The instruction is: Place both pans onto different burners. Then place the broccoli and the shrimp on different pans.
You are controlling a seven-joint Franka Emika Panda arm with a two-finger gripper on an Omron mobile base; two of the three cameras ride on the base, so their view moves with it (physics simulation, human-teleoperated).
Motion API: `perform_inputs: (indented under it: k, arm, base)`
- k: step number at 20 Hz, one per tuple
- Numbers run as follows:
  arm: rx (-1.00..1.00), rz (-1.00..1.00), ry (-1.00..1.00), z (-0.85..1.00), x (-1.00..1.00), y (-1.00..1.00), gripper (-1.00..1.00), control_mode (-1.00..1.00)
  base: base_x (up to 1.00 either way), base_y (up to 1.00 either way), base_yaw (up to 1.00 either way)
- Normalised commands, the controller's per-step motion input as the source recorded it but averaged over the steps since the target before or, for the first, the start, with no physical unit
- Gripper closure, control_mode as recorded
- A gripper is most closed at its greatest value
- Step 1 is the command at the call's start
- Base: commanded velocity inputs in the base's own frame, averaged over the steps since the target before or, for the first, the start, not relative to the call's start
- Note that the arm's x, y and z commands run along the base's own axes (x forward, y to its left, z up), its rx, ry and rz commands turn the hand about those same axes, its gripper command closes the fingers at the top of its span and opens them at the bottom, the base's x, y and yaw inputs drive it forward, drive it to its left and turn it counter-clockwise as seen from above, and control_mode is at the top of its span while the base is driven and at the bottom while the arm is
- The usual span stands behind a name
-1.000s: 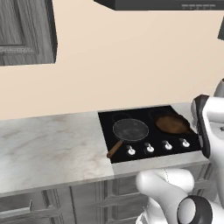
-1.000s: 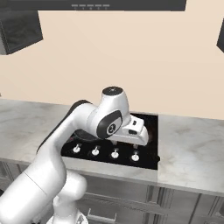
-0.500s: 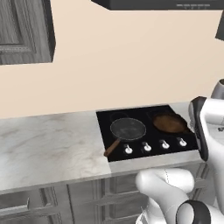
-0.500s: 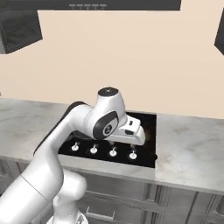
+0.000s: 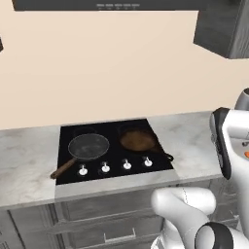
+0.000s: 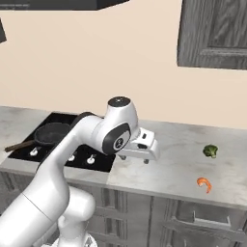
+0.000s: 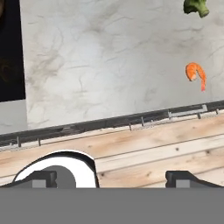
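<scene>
Here the dark grey pan (image 5: 88,146) with its wooden handle and the brown pan (image 5: 138,140) sat on separate burners of the glossy black cooktop (image 5: 68,135). Rightward on the veined marble counter (image 6: 178,164), the gripper (image 7: 111,177) hovered with fingers spread, its tips cut off. Farther right lay the curled orange shrimp (image 6: 204,183) and knobbly green broccoli (image 6: 210,151), apart.

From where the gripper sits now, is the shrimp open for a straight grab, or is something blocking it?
Probably yes. The gripper is open, and the shrimp lies alone on bare marble counter, apart from the broccoli. Nothing stands between them; the arm would just need to shift sideways and come down.
</scene>
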Motion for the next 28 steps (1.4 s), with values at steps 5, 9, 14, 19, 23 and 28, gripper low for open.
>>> perform_inputs:
  k: [5, 9, 14, 19, 23, 28]
  arm:
    - [0.00, 0.00, 0.00, 0.00, 0.00, 0.00, -1.00, 1.00]
    - [0.00, 0.00, 0.00, 0.00, 0.00, 0.00, -1.00, 1.00]
    - [0.00, 0.00, 0.00, 0.00, 0.00, 0.00, -1.00, 1.00]
    - [0.00, 0.00, 0.00, 0.00, 0.00, 0.00, -1.00, 1.00]
    - [0.00, 0.00, 0.00, 0.00, 0.00, 0.00, -1.00, 1.00]
    - [0.00, 0.00, 0.00, 0.00, 0.00, 0.00, -1.00, 1.00]
  base:
    - [-0.12, -0.61, 0.00]
    - [0.00, -0.18, 0.00]
    - [0.01, -0.12, 0.00]
    - [0.17, -0.14, 0.00]
    - [0.28, -0.21, 0.00]
    - [0.40, -0.16, -0.04]
